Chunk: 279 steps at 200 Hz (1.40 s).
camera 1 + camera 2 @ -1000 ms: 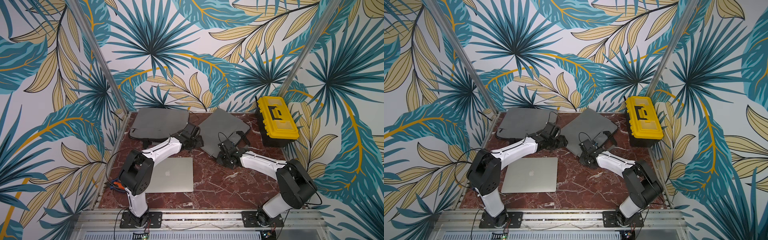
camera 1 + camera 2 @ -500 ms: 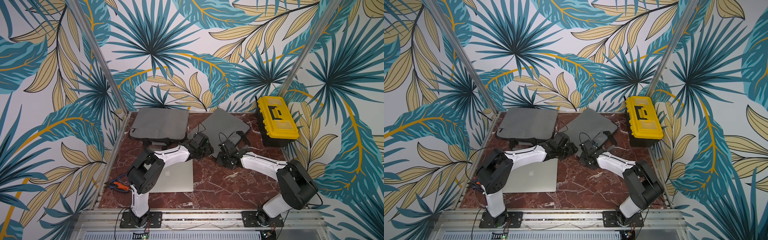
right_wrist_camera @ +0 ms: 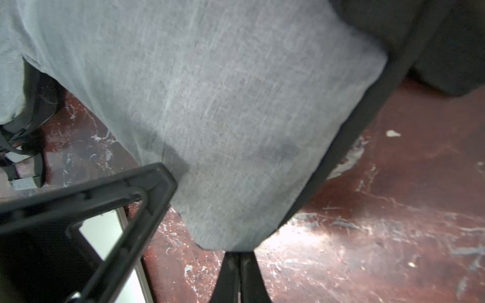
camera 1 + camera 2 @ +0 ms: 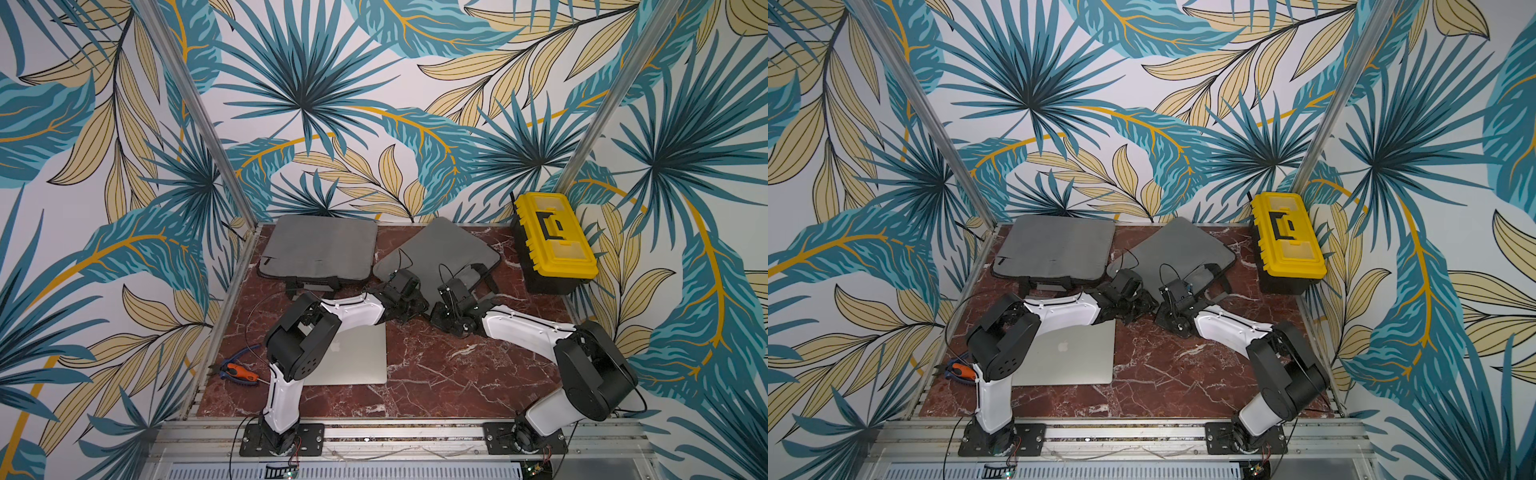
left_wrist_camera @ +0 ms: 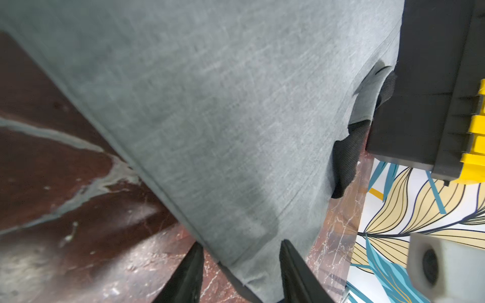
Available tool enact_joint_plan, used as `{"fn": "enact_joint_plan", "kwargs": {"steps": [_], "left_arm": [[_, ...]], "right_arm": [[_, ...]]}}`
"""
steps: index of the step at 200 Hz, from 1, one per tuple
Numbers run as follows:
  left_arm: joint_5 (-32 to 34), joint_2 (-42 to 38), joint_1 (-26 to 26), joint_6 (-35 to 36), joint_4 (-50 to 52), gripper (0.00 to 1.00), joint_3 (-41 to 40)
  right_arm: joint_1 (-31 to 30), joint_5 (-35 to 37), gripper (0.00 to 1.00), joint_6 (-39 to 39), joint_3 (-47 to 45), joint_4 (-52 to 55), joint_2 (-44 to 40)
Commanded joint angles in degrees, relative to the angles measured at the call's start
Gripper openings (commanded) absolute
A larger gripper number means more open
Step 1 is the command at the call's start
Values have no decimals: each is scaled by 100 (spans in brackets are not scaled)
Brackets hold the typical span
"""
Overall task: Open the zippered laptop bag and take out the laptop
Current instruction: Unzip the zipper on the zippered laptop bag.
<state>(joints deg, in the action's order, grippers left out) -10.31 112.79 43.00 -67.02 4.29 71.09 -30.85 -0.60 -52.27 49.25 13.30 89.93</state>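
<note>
Though seemingly alike, two grey bags (image 4: 320,245) (image 4: 436,253), one laptop (image 4: 357,357), one toolbox (image 4: 552,237).

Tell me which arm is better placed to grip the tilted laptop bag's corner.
Left: the left gripper stands open astride the tilted laptop bag at its edge; the right gripper is shut at its corner.

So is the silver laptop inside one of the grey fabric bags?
No, the silver laptop lies closed and uncovered on the red marble tabletop, outside any bag.
</note>
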Motion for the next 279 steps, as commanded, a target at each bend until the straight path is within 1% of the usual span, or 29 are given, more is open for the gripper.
{"fn": "enact_joint_plan", "kwargs": {"steps": [1, 20, 43, 64, 74, 78, 90, 99, 131, 167, 237, 279], "left_arm": [[-150, 79, 68, -31, -182, 45, 87], [-208, 115, 85, -48, -184, 40, 89], [-239, 111, 85, -48, -181, 30, 51], [-291, 146, 85, -50, -176, 20, 60], [-310, 161, 86, -48, -179, 14, 69], [-317, 172, 85, -48, -179, 12, 69], [-328, 178, 85, -40, -176, 4, 56], [-332, 168, 86, -23, -183, 0, 60], [-308, 125, 85, 59, -179, 0, 9], [-352, 70, 85, 204, -177, 0, -16], [-547, -90, 85, 521, -177, 0, -156], [-543, -264, 86, 675, -179, 0, -318]], "right_arm": [[-11, -180, 0, 13, -79, -386, -42], [-11, -247, 0, -3, -79, -425, 13], [-15, -192, 0, 23, -79, -332, -17], [-8, -105, 0, 79, -100, -173, -71], [9, -90, 0, 111, -94, -136, -81], [24, -82, 0, 124, -100, 78, -88], [55, -29, 0, 146, -132, 212, -114], [95, -34, 0, 155, -199, 242, -150], [404, -102, 0, 208, -520, 267, -358], [764, -27, 0, 543, -680, 484, -551], [1208, 672, 0, 1359, -326, 923, -409], [1520, 980, 0, 1647, -76, 1070, -279]]}}
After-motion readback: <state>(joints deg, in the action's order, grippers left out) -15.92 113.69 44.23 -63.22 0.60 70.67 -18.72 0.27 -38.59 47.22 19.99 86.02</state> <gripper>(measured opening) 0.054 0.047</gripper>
